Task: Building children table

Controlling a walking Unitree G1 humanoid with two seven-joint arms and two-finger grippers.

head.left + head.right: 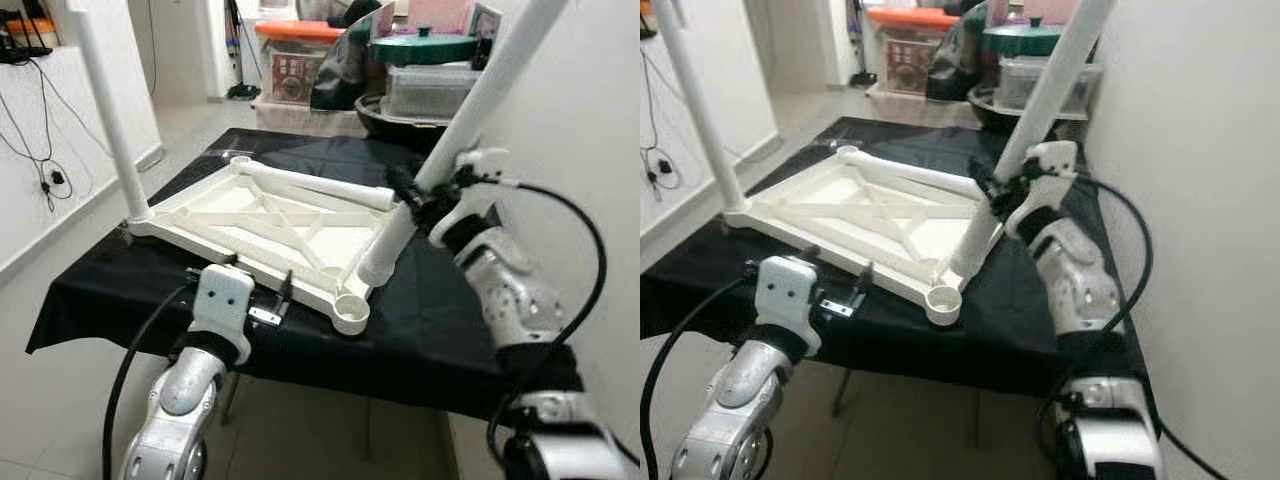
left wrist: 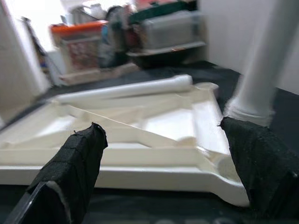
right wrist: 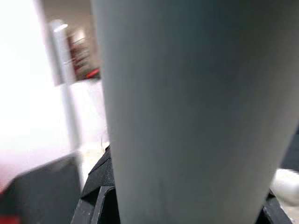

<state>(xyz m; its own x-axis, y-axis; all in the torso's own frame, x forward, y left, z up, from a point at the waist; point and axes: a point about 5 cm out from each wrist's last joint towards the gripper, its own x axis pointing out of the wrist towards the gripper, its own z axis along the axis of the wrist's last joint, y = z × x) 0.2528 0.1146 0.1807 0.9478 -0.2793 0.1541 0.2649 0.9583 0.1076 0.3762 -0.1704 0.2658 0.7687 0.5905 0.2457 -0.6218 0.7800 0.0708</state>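
Leg (image 1: 470,110) looked light, stiff, slick plastic; right gripper (image 1: 418,205) clamped it low, left gripper (image 1: 262,298) spread open beside tabletop (image 1: 270,225).

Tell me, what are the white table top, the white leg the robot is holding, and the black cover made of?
The table top looks like moulded plastic: smooth, faintly shiny, with ribs cast into its underside. The leg held by the right gripper seems to be the same off-white plastic, a plain smooth tube. The black cover looks like thin matte cloth, since it drapes over the edges.
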